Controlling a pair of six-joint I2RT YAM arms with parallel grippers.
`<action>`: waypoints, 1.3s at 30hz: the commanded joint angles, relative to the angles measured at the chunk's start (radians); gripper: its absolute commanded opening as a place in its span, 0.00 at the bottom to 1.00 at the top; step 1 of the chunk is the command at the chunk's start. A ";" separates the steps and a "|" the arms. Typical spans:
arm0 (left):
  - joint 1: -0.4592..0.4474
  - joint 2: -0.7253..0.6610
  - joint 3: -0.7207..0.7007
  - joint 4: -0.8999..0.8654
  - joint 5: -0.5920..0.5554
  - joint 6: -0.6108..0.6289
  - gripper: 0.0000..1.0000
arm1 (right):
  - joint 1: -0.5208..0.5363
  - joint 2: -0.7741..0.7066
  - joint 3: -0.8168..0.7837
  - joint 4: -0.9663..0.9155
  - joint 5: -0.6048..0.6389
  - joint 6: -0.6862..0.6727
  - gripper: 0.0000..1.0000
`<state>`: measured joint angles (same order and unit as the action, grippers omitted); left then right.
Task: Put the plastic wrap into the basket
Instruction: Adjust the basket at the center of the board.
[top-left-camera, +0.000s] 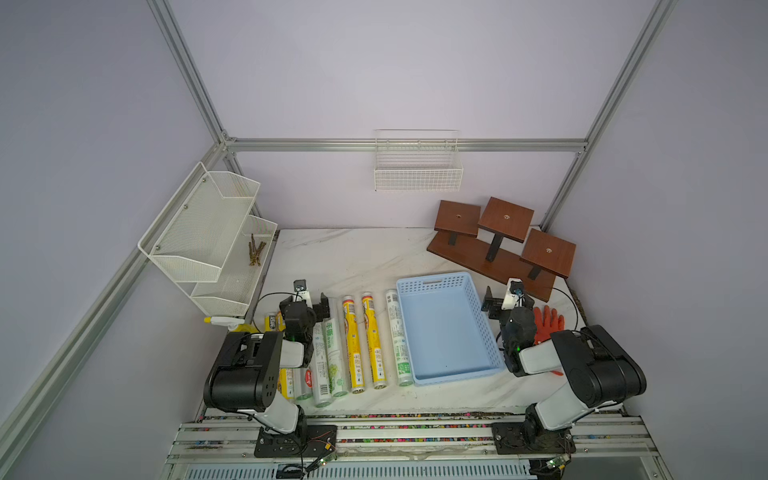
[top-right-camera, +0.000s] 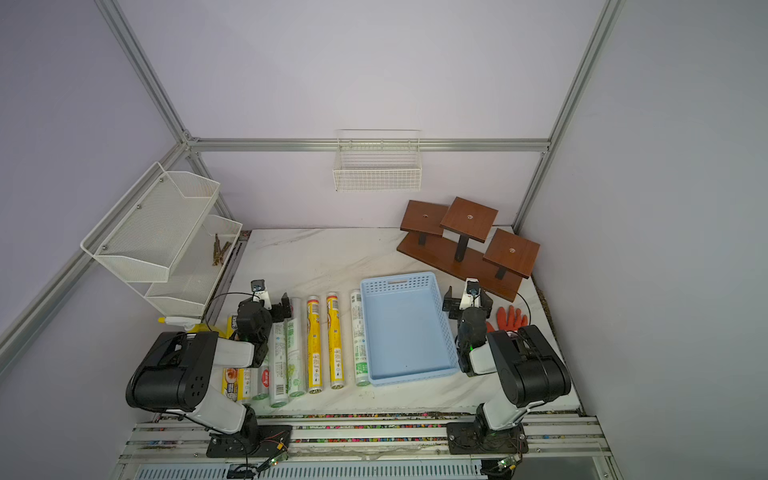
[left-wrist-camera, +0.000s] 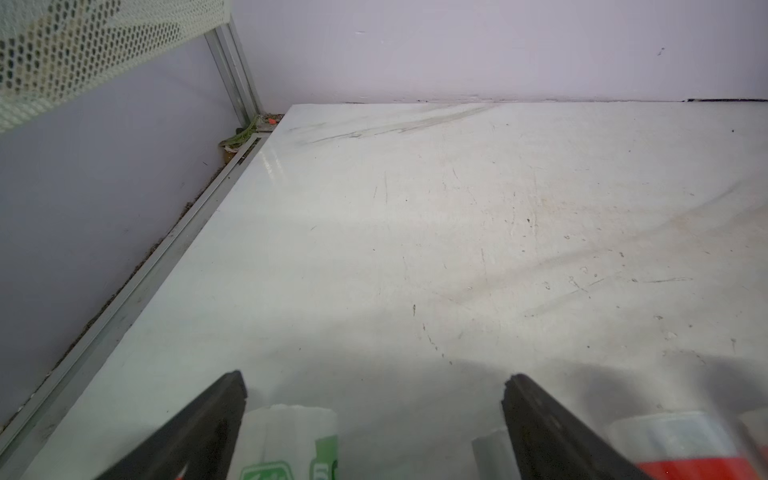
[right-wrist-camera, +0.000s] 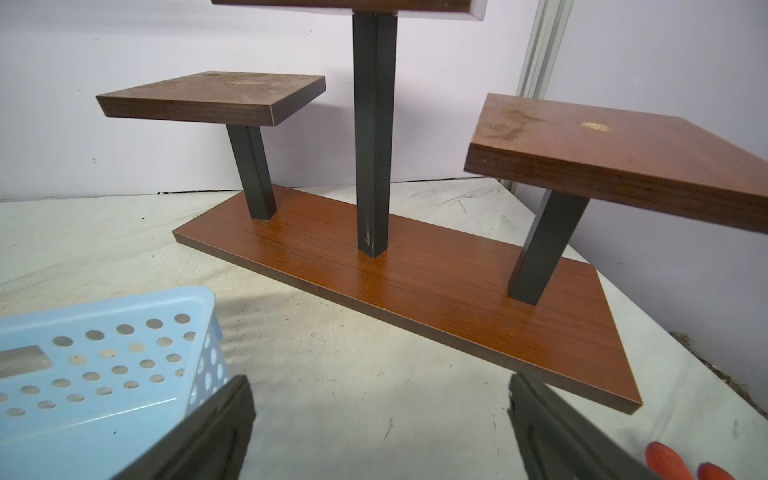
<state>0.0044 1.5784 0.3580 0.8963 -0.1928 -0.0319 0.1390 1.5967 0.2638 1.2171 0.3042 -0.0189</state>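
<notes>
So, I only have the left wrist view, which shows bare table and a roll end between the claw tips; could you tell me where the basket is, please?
Observer: The blue basket stands empty on the table, to the right of the rolls.
Operator: Thank you. Which roll lies nearest to it?
Observer: A white roll with green print lies lengthwise right next to the basket's left wall.
Operator: And where is the right arm, please?
Observer: The right claw is open and empty near the basket's far right corner, and an orange glove lies on the table beside it.
</notes>
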 joint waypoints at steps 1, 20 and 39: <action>0.003 -0.014 0.028 0.026 0.010 0.016 1.00 | -0.007 -0.013 0.015 -0.004 -0.005 0.016 1.00; -0.004 -0.127 -0.107 0.177 0.015 0.036 1.00 | -0.005 -0.102 -0.045 0.049 0.023 0.021 1.00; -0.004 -0.558 0.193 -0.748 0.171 -0.448 1.00 | -0.009 -0.427 0.363 -1.206 -0.207 0.312 1.00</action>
<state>0.0032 1.0382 0.5121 0.3183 -0.1032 -0.3233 0.1337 1.1839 0.5957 0.3191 0.2893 0.2142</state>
